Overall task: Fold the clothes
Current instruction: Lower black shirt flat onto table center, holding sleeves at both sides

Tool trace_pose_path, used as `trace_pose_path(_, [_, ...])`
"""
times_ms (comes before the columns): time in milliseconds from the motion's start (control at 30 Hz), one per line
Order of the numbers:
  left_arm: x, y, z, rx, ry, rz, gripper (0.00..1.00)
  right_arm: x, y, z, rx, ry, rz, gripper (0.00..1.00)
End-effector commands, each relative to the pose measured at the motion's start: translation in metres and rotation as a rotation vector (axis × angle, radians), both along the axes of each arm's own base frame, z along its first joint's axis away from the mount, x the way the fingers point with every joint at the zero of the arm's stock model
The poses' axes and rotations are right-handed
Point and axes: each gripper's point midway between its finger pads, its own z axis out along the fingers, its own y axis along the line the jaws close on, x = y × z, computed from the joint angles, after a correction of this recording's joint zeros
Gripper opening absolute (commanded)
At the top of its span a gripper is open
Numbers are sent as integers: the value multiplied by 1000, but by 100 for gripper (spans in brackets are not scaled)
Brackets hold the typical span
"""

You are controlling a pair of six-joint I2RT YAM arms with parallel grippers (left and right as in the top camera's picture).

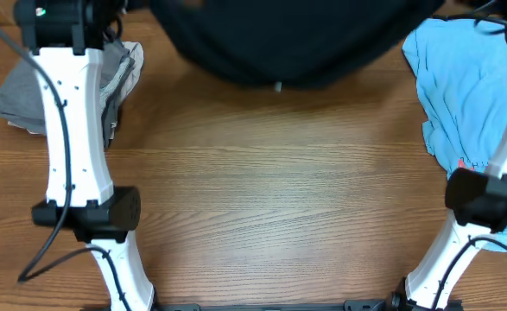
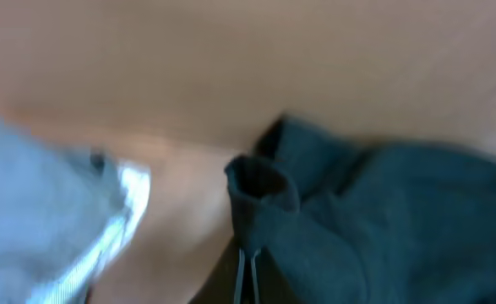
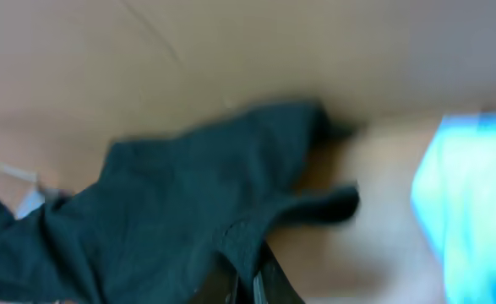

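Cloth soft, thin and limp throughout, no stiffness anywhere. Black T-shirt held up between both grippers over the far middle of the table, partly cut off by the top of the overhead view, curved lower edge turned toward the table's centre, small white label right at that edge. Matte knit, deep rounded folds, no sheen.

Left gripper pressed together on a puckered lip of the black T-shirt, fabric bunched over its narrow tips. Right gripper likewise closed, pinching a drooping flap of the same black T-shirt. Both wrist views blurred; depth of each bite hard to judge.

Probably light and easy to lift, but sure to sag, stretch and drag between two holds, and likely to slip out of a shallow pinch. Best taken at shoulders, sleeve ends or hem corners, for the doubled cloth at those seams.

Light blue T-shirt crumpled along the table's right side, a trace of red print beside the right arm; smoother, brighter surface. Grey garment bunched at the table's far-left corner, pale striped band at one edge. Table flat, smooth wood grain, probably kind to sliding and flattening cloth.
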Motion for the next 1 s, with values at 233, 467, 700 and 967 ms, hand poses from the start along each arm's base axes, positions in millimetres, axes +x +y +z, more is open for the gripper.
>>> trace_pose_path(233, [-39,33,-112,49,461,37,4,-65,-10,-71,9,393,3,4])
trace_pose_path(467, [-59,27,-123,35,554,-40,4,-72,-9,-82,36,450,-9,4])
trace_pose_path(700, [-63,13,-131,-23,583,-101,4,-101,-14,-89,-31,531,-49,4])
trace_pose_path(967, [-107,21,-130,19,675,-73,4,-163,-4,-82,-71,595,-65,4])
